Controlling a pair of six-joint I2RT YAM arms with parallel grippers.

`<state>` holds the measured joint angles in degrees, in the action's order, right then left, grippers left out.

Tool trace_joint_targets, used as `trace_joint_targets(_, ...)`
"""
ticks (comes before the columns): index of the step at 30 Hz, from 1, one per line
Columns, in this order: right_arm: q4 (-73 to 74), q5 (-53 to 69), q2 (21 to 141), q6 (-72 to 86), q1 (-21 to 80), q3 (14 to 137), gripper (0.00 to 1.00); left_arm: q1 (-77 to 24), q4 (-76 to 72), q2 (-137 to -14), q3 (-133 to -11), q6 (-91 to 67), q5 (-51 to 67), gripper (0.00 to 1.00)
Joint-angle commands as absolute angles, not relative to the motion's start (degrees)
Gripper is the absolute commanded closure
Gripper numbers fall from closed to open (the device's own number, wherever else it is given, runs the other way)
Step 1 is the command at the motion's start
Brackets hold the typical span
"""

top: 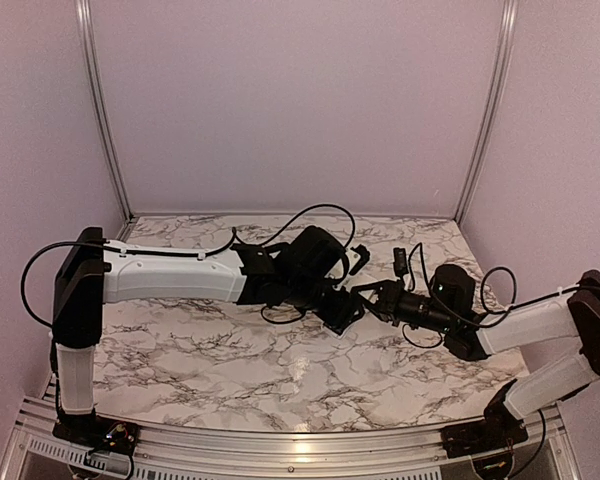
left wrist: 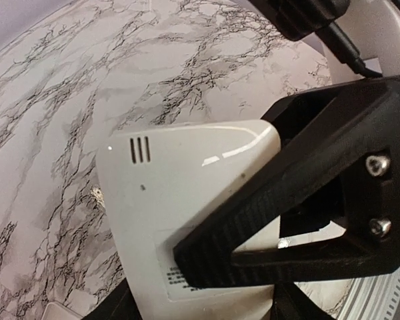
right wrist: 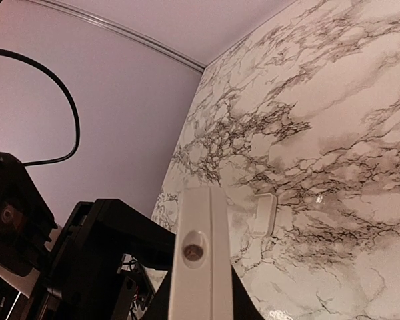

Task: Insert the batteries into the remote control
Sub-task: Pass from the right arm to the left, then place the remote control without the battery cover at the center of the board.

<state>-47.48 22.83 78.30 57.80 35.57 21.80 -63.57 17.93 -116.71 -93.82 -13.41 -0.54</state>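
Note:
The remote control (left wrist: 187, 167) is a white handset seen plain back up, with three slots and a label. My left gripper (left wrist: 187, 277) is shut on it, one black finger (left wrist: 267, 207) of my right gripper lying across its back. In the right wrist view the remote's end (right wrist: 199, 260), with its small round emitter, stands up between the dark fingers of my right gripper (right wrist: 200, 308), which looks shut on it too. In the top view both grippers, left (top: 338, 305) and right (top: 372, 295), meet above the table's middle and hide the remote. No batteries show clearly.
A small white cover plate (right wrist: 263, 215) lies flat on the marble table (top: 230, 350) beyond the remote's end. A small dark thing (top: 400, 262) sits towards the back right; I cannot tell what it is. Pale walls close three sides.

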Motion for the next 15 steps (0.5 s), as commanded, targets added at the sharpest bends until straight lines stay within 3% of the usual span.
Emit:
trace_joint_targets(1,-45.0,25.8,75.5,56.5,33.9,21.9,0.68,-61.6,21.9,-115.7,-91.2,-8.8,-0.4,0.61)
trace_joint_targets(4,-41.3,25.4,73.3,55.8,32.1,21.0,0.41,-61.5,22.9,-115.0,-89.8,-6.4,-0.2,0.61)
trace_joint_targets(5,-39.7,25.3,72.2,55.2,31.5,20.9,0.37,-61.5,23.4,-114.7,-89.3,-5.4,0.6,0.62)
trace_joint_targets(15,-23.3,22.9,57.0,47.1,24.5,17.9,0.31,-61.5,34.3,-119.2,-93.7,8.2,7.3,0.64)
